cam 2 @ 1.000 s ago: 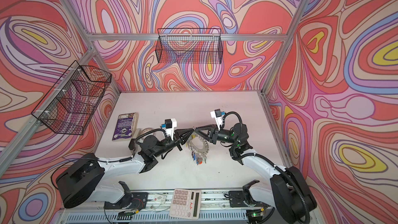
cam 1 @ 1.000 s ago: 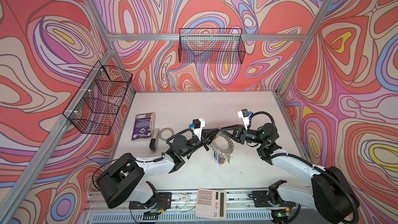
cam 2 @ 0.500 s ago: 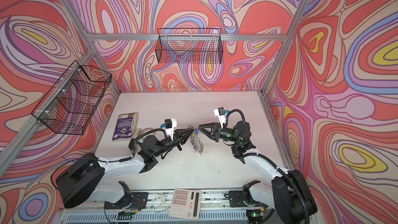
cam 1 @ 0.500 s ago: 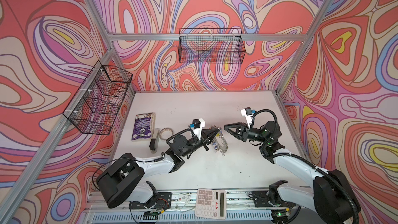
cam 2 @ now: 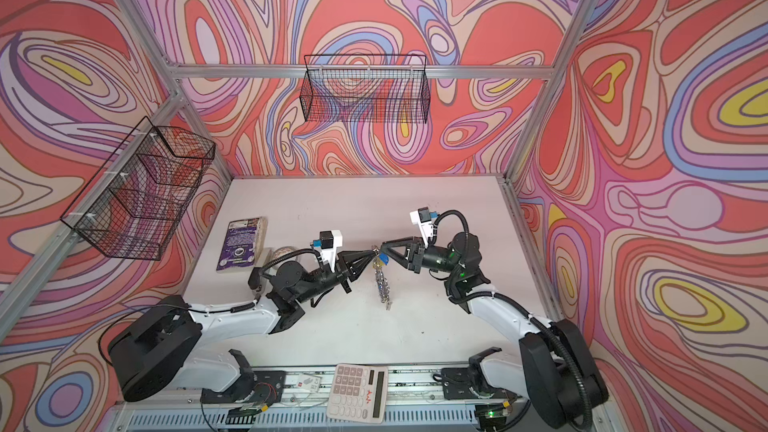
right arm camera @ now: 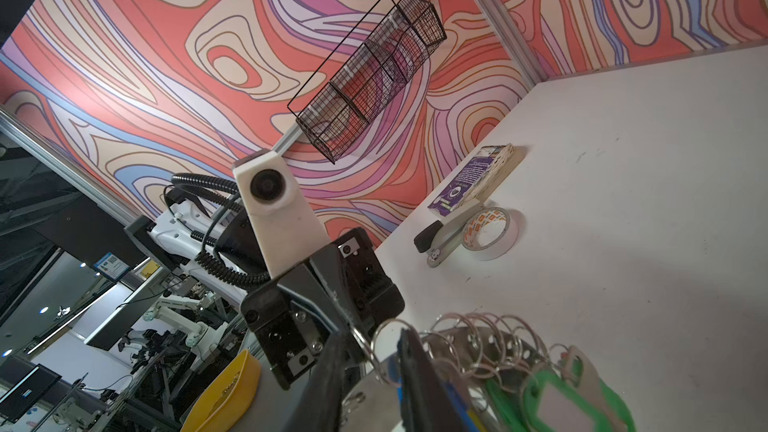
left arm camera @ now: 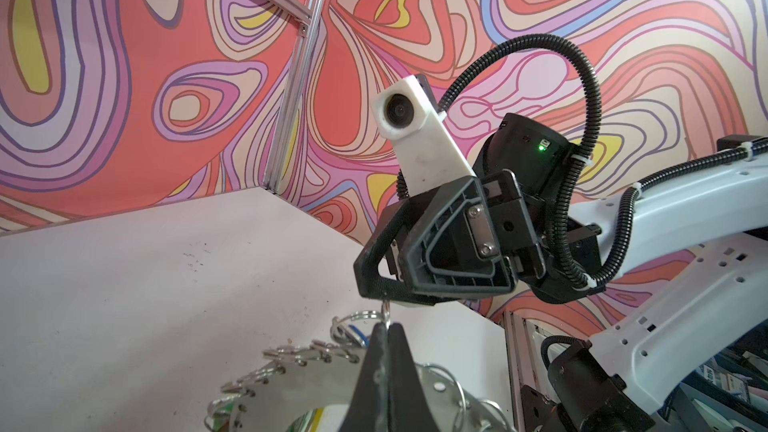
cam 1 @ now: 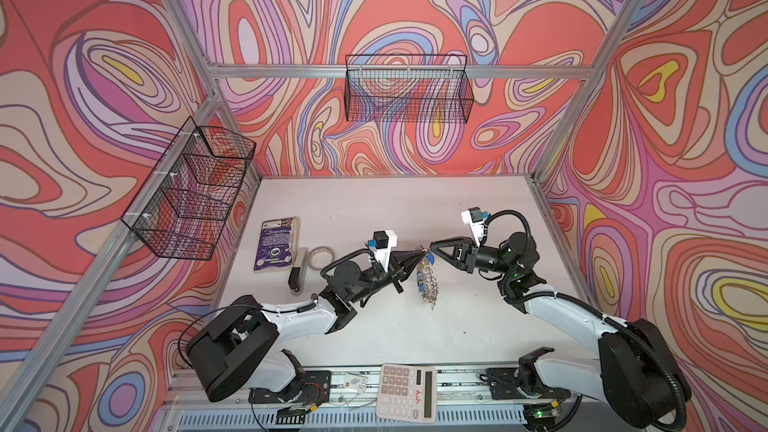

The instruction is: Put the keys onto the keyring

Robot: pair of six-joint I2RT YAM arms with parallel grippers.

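Right hand (cam 1: 433, 246) back at top of keyring (cam 1: 428, 284), stood clear half second ago. Fingers narrowly apart, split ring (right arm camera: 374, 344) between them; grip unclear. Left hand (cam 1: 419, 254) clamped on keyring rim, holding it edge-on over counter (cam 1: 374, 209). Flat grey metal disc, thin wire rings, glossy green tag (right arm camera: 561, 409), blue tag (cam 1: 432, 260).

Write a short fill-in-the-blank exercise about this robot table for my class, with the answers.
1. The left gripper is ___ on the large grey metal keyring.
2. The black-and-grey stapler lies ___ the purple book and the translucent tape roll.
3. ___ black wire baskets hang on the walls.
Answers: shut; between; two.
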